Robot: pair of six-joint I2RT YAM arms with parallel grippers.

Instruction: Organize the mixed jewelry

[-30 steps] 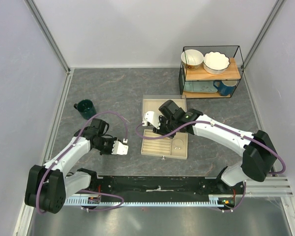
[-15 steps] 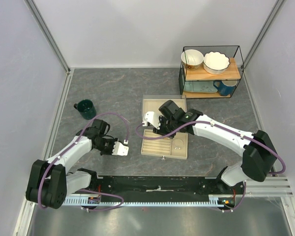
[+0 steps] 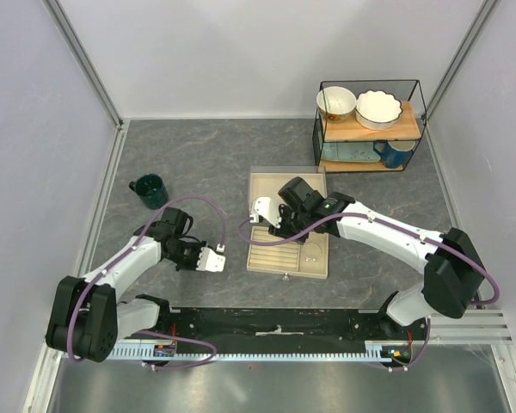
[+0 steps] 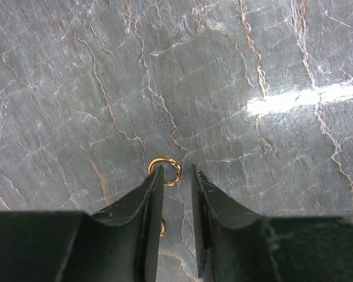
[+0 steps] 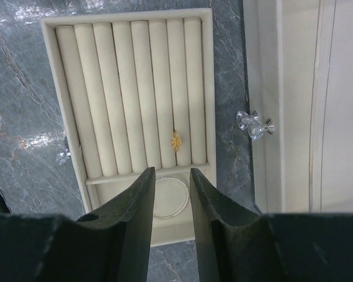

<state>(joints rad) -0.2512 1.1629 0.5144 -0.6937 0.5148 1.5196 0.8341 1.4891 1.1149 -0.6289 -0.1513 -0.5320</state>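
Left jaws hang narrowly parted and empty, a gold ring (image 4: pixel 165 170) at their eleven o'clock on the desk (image 4: pixel 253 59); an off-centre pinch could flick it away. Right jaws ajar, empty.

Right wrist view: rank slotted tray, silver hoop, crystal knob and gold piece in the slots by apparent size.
1. slotted tray
2. silver hoop, partly behind the fingers, and crystal knob: look about alike, not ranked
3. gold piece
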